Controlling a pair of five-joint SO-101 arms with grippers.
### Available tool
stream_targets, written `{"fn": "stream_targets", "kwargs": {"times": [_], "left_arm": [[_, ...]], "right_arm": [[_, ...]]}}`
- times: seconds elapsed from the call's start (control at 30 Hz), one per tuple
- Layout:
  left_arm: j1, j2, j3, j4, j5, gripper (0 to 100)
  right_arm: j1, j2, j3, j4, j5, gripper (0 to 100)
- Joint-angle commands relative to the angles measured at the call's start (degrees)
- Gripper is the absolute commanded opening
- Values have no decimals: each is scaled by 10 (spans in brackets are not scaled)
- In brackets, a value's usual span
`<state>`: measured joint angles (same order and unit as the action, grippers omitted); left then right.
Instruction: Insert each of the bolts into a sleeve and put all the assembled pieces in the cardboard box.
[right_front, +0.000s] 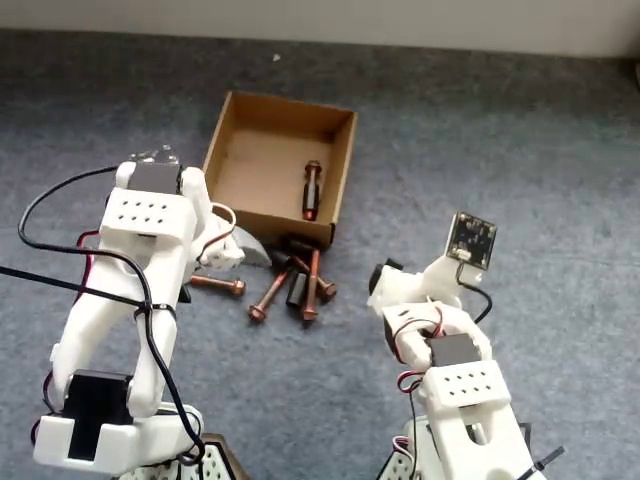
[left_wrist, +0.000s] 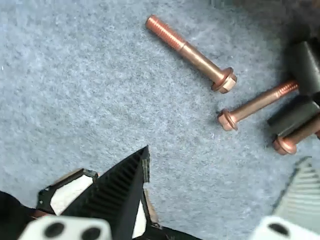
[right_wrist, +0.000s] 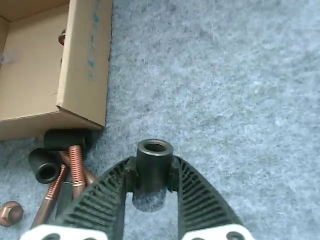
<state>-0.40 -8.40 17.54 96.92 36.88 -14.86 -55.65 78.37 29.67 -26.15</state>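
Five bolts, four sleeves, one box

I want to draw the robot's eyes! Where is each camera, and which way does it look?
High view: up above, looking down on the cardboard box, the loose bolts, the left arm and the right arm.
Left wrist view: on the left arm, looking down past its open left claw at bolts on the grey carpet.
Right wrist view: on the right arm, looking past the right claw, which grips a black sleeve, toward the box.
Shared: high and right wrist views both show the box; all three show bolts.
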Motion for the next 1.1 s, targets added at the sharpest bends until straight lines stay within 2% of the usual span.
{"fn": "stream_targets", "kwargs": {"times": [0.0,0.13,0.27,0.4,0.63,0.77,0.9,0.97,1.07], "left_arm": [[7,-22,-23,6,-129,244],[7,-22,-25,4,-236,87],[7,-22,-37,-11,-300,7],[7,-36,-49,-10,-360,5],[7,-163,-45,-14,-484,6],[7,-176,-13,-22,-615,11],[7,-151,46,-87,-706,11],[8,-129,71,-112,-778,18],[8,-89,84,-128,-876,101]], "right_arm": [[6,-16,-5,-13,4,5],[6,-16,-5,-13,4,5],[6,-16,-5,-13,4,5],[6,-16,-5,-13,4,5],[6,-16,-5,-15,5,5],[6,-16,-5,-15,5,5],[6,-16,-5,-15,6,5],[6,-16,-5,-15,6,5],[6,-16,-5,-15,6,5]]}}
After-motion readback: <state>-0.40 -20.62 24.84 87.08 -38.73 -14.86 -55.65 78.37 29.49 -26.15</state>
